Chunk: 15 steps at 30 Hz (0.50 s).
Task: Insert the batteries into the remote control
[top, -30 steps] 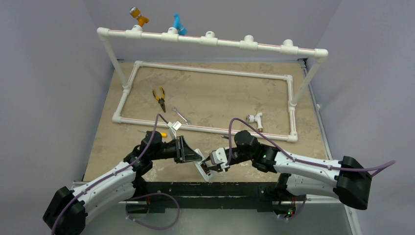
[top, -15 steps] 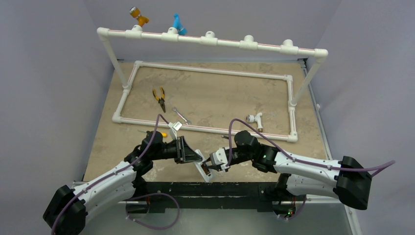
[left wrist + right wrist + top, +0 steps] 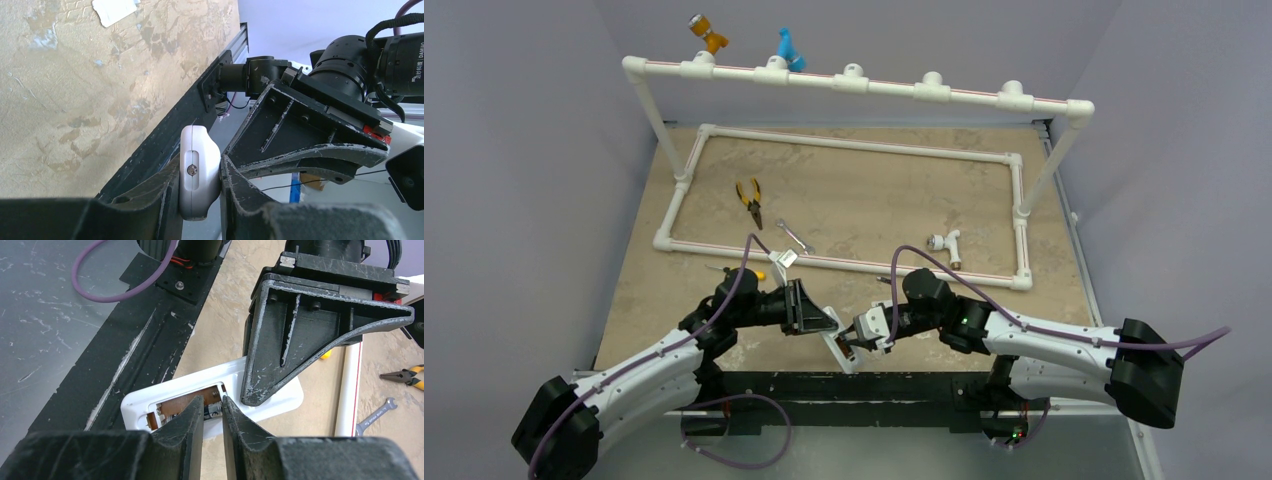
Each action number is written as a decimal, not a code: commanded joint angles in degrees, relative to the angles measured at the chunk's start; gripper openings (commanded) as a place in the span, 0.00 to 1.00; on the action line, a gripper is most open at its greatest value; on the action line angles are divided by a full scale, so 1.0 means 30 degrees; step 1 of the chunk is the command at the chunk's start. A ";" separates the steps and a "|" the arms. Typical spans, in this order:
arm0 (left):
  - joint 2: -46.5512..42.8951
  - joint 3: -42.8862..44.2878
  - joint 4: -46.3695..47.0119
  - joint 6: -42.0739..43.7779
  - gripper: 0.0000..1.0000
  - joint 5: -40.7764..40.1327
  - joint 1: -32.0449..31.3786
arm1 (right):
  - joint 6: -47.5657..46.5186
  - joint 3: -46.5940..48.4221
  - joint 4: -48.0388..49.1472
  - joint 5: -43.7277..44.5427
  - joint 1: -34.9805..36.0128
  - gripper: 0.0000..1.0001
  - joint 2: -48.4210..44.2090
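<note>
White slim plastic remote control (image 3: 195,382) is hanging over the near edge of the tan mottled table (image 3: 874,190), clamped at one end in the left gripper (image 3: 199,167). The right wrist view and the top view are showing us its open back compartment, where a small dark metal-capped battery (image 3: 213,411) is sitting between the right gripper's (image 3: 212,402) narrow fingers; whether they are pinching it we cannot tell. From above, both arms are reaching low and inward, claws meeting.

two white-shelled jointed arms (image 3: 649,368) with black motor housings (image 3: 1149,375), purple cables (image 3: 111,298) looped alongside, scuffed black triangular plastic gripper fingers (image 3: 300,335).
</note>
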 commanded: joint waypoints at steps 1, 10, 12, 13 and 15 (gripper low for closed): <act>-0.0138 0.1214 0.1981 -0.0676 0.00 0.0371 -0.0066 | -0.0241 -0.0431 -0.1618 0.0249 -0.0029 0.17 0.0002; -0.0281 0.1221 0.2092 -0.0868 0.00 0.0360 -0.0130 | -0.0241 -0.0376 -0.2140 0.0326 0.0030 0.14 0.0478; -0.0338 0.1221 0.2097 -0.0893 0.00 0.0321 -0.0116 | -0.0252 -0.0416 -0.2177 0.0545 0.0081 0.12 0.0532; -0.0330 0.1222 0.2116 -0.0919 0.00 0.0316 -0.0110 | -0.0279 -0.0487 -0.2200 0.0764 0.0128 0.11 0.0522; -0.0365 0.1220 0.2189 -0.0981 0.00 0.0285 -0.0137 | -0.0349 -0.0604 -0.2231 0.1257 0.0267 0.09 0.0414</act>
